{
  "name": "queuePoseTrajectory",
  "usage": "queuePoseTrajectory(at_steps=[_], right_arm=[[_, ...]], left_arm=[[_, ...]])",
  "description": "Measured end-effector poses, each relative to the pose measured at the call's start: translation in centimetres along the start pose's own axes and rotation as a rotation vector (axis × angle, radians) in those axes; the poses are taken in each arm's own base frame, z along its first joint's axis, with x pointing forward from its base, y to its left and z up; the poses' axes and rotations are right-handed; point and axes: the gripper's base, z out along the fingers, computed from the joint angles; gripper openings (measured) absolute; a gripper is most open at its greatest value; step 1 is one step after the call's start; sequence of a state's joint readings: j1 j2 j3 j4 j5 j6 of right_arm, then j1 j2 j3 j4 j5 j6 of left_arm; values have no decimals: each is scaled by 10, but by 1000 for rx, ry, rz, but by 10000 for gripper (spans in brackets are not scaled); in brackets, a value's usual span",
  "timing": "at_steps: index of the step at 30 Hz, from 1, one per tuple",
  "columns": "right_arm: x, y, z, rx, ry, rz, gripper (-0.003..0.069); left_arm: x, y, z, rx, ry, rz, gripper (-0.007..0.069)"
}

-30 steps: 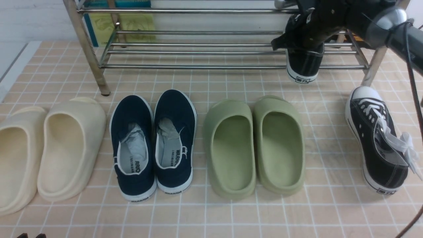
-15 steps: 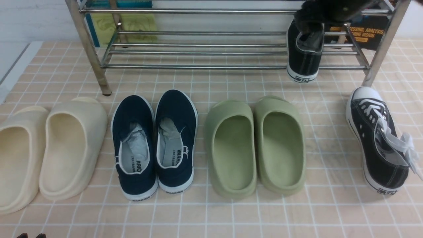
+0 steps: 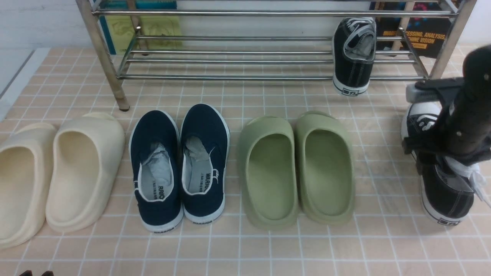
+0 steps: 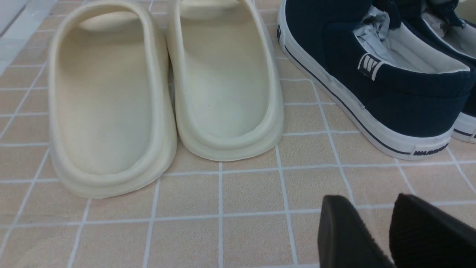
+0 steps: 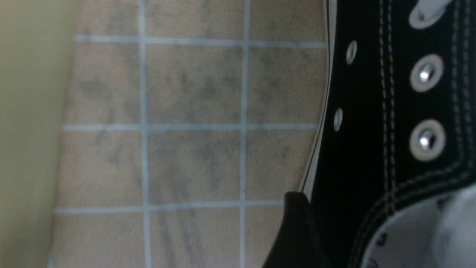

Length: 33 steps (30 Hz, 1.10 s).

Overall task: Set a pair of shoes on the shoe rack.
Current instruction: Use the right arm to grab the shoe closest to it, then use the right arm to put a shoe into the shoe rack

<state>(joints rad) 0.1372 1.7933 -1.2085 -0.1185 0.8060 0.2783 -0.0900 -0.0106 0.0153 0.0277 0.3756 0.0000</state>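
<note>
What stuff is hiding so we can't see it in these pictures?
- Floor sneaker's middle: front view, right arm covers it.
- Right fingers, open or shut: wrist view shows only one; front view hides them behind the arm.
- Rack sneaker's toe: front view, it points away, behind its heel.
- Outer cream slipper: front view, cut off by the edge.

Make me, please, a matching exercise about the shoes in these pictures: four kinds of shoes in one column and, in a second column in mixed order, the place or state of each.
Column 1
1. cream slippers
2. navy slip-ons
3. green slippers
4. black sneakers

Column 2
A. paper stuffed inside
B. one on the shoe rack, one not
C. leftmost in the row
D. directly right of the navy pair

Pairs: 1-C, 2-A, 3-D, 4-B
</note>
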Motion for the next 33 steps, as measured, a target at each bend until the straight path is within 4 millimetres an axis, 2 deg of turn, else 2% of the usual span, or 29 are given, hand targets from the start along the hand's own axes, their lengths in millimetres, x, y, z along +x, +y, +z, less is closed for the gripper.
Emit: queuePoseTrajectory(at_steps=[3,4,6,8,9,10,12,15,17,19,23,25,27,30,31,33], right_arm=[[1,-2,12,4,-29,0,416],[1,-3,16,8,-38,-5,314],[1,-3,15,9,-39,-6,246],[1,-1,11,-3,-43,11,74],[1,-1,6,-1,-40,8,36],[2,-1,4,-1,-39,8,26],[1,2,-27,-2,-44,0,22],[-4,10,-60,-23,-98,-15,22],[-18,15,-83,-55,-192,-12,22],[-31,17,-89,-68,-246,-6,22],[-60,16,-80,-68,-282,19,22],[-86,17,-63,-66,-283,40,22],[-100,20,-53,-67,-289,46,22],[-134,22,-39,-68,-325,67,22],[-134,22,-39,-68,-325,67,22],[-154,24,-27,-67,-344,78,22]], left_arm=[[0,0,0,0,0,0,240],[0,0,0,0,0,0,240],[0,0,0,0,0,0,240],[0,0,0,0,0,0,240],[0,0,0,0,0,0,240],[0,0,0,0,0,0,240],[0,0,0,0,0,0,240],[0,0,0,0,0,0,240],[0,0,0,0,0,0,240],[0,0,0,0,0,0,240],[0,0,0,0,0,0,240],[0,0,0,0,0,0,240],[0,0,0,0,0,0,240],[0,0,0,0,0,0,240],[0,0,0,0,0,0,240],[0,0,0,0,0,0,240]])
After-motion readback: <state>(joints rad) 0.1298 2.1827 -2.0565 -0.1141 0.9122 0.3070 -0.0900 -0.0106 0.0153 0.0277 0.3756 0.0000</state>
